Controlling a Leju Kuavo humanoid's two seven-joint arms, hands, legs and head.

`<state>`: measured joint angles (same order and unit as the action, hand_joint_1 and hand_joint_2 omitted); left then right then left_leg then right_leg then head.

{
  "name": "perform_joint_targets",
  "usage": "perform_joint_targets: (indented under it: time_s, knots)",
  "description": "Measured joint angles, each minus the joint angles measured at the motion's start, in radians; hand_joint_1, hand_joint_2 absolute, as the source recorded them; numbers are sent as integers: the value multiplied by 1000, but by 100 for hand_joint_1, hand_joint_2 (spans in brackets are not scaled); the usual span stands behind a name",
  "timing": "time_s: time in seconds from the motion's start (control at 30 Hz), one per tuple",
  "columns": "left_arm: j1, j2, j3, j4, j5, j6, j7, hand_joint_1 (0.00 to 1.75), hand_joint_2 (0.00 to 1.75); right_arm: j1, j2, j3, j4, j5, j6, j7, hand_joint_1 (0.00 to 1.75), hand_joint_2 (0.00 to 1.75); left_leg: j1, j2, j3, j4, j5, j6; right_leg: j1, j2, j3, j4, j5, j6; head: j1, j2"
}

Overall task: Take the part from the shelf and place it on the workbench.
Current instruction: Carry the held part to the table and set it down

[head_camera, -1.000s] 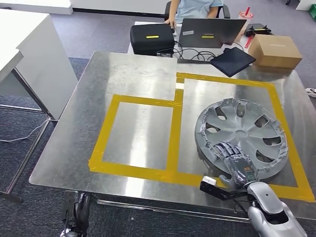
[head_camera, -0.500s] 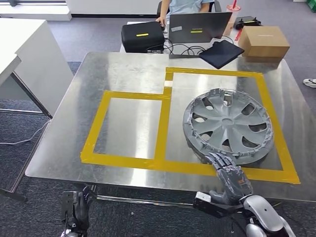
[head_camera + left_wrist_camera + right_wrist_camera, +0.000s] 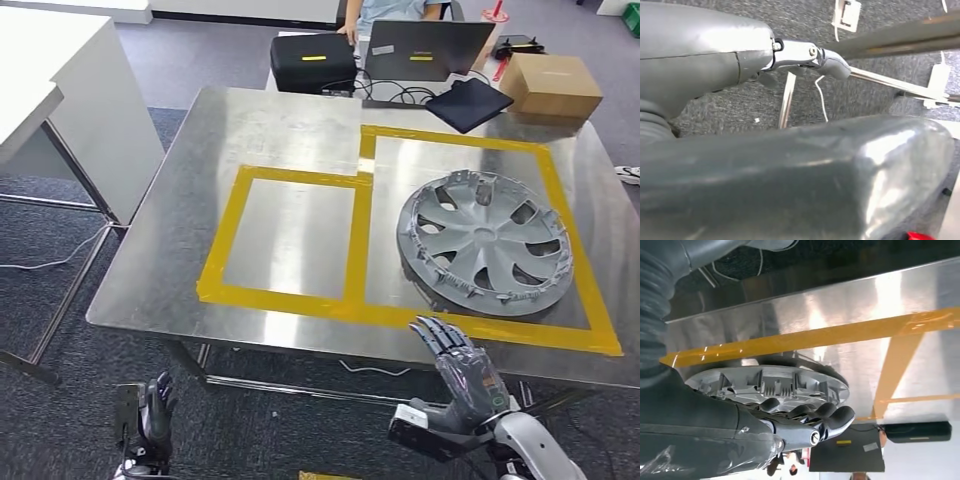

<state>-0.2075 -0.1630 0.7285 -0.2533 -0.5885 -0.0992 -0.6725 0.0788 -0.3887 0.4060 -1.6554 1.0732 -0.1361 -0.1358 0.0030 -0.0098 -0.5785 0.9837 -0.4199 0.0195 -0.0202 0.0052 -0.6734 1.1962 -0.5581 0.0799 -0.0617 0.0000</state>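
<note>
The part, a grey plastic hubcap (image 3: 483, 245), lies flat on the steel workbench (image 3: 264, 130) inside the right-hand yellow taped rectangle. My right hand (image 3: 456, 365) hovers in front of the bench's near edge, fingers spread and holding nothing, a short way from the hubcap's rim. In the right wrist view the hubcap (image 3: 768, 382) rests on the bench beyond the stretched-out fingers (image 3: 828, 415), with a gap between them. My left hand (image 3: 155, 405) hangs low below the bench's front left, fingers apart and empty. In the left wrist view the left hand (image 3: 734, 50) is over grey carpet.
A smaller yellow taped rectangle (image 3: 290, 235) lies left of the hubcap. At the far edge stand a black case (image 3: 313, 60), a laptop (image 3: 430, 50), a dark pad (image 3: 472, 103) and a cardboard box (image 3: 557, 85). A person (image 3: 392, 10) sits behind them. A white desk (image 3: 45, 90) is on the left.
My right hand has let go of the hubcap's near rim and drawn back off the bench, opening its fingers. The hubcap stays put. The camera has shifted.
</note>
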Motion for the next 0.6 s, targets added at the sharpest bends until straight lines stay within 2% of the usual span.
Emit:
perform_joint_targets:
  time_s: [0.03,0.07,0.1,0.13,0.17,0.2,0.23,0.27,0.3,0.37,0.4,0.43,0.5,0.53,0.57,0.6]
  knots:
    - [1,0,2,0,2,0,-1,0,0,10,2,1,-11,-5,-10,2,0,0,-3,0,-11,0,8,2,1,0,-15,61,-29,-1,2,0]
    - [3,0,4,0,3,0,-1,0,0,22,4,3,-22,-9,-20,4,0,0,-6,0,-22,1,17,3,3,0,-16,92,-38,-3,2,0]
    - [5,1,7,0,5,0,-2,0,0,34,7,4,-33,-14,-32,5,0,0,-9,0,-33,1,26,4,6,0,2,87,-27,-7,2,0]
    - [7,1,9,0,8,0,-2,0,0,45,9,6,-45,-17,-44,6,0,0,-11,0,-44,2,34,4,9,0,38,45,-2,-13,2,0]
    - [8,2,11,0,10,0,-3,0,0,55,10,6,-58,-19,-56,6,0,0,-13,0,-53,2,43,3,12,0,89,-22,23,-20,2,0]
    - [8,2,13,0,12,1,-3,0,0,62,12,7,-70,-20,-67,6,0,0,-16,0,-60,2,51,0,16,-1,141,-99,33,-27,2,0]
    - [9,3,14,0,13,1,-3,0,0,68,13,8,-81,-21,-79,6,0,0,-17,0,-66,2,59,-4,20,-2,179,-157,37,-32,1,0]
    - [9,3,14,0,14,2,-4,0,0,75,14,9,-92,-21,-91,6,0,0,-17,1,-70,3,67,-9,23,-3,198,-194,33,-35,0,0]
    - [9,3,15,0,14,3,-4,0,0,84,15,10,-103,-22,-103,5,0,0,-17,2,-72,2,75,-15,26,-3,201,-209,31,-37,-1,0]
    - [12,5,17,0,17,4,-4,0,0,110,19,12,-122,-22,-127,5,0,0,-15,2,-77,1,83,-27,26,-5,186,-211,48,-45,1,0]
    - [14,6,18,0,19,5,-4,0,0,123,21,15,-131,-23,-141,5,0,0,-14,2,-84,13,65,-34,24,-6,180,-212,60,-52,1,0]
    - [16,7,20,0,21,6,-4,0,0,134,23,18,-140,-23,-155,6,0,0,-12,2,-96,43,26,-43,21,-7,171,-215,73,-59,-1,0]
    - [17,7,23,0,23,8,-4,0,0,156,29,22,-156,-24,-186,9,0,0,-6,2,-128,158,-82,-58,18,-8,146,-215,98,-66,-6,0]
    - [17,7,25,0,23,9,-4,0,0,168,31,23,-162,-25,-200,11,0,0,-2,2,-140,221,-119,-63,17,-9,131,-214,109,-66,-8,0]
    - [18,7,27,0,24,11,-5,0,0,179,34,25,-167,-25,-213,13,0,0,1,2,-142,265,-133,-68,16,-9,116,-214,120,-65,-8,0]
    - [18,7,29,0,24,13,-5,0,0,190,36,27,-171,-25,-225,14,0,0,3,2,-130,280,-125,-71,15,-9,101,-213,130,-62,-8,0]
